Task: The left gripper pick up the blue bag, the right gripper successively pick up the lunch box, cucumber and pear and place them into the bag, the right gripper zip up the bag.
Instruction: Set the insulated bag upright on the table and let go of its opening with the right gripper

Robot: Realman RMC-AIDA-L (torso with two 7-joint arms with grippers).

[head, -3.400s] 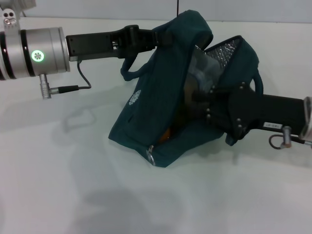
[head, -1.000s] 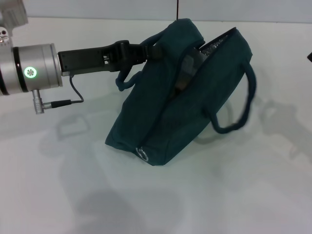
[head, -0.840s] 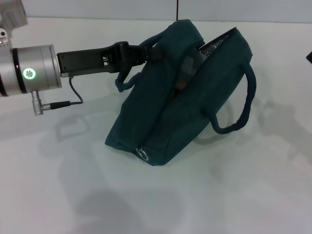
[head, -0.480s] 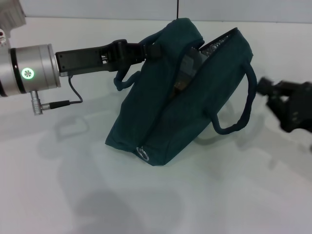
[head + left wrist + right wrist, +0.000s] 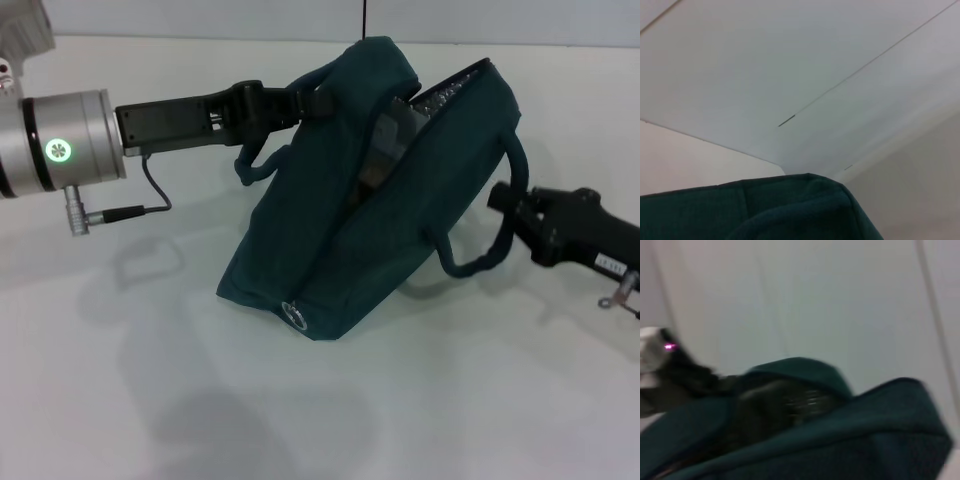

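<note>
With my left gripper (image 5: 305,103) I am clamping the top edge of the blue bag (image 5: 370,220), propping it on the table (image 5: 150,380). My right gripper (image 5: 505,200) is at the right-side loop handle; its grip I cannot tell. The mouth is gaping, so zipping remains.

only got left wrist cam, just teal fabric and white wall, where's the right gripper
Observer: In the head view the right gripper is beside the blue bag, at its right-side loop handle; its grip I cannot tell.
Operator: is the bag zipped
Observer: No, its mouth gapes open, with silver lining showing.
Operator: where's the zip pull
Observer: The metal ring pull sits at the bag's low front corner, near the table.
</note>
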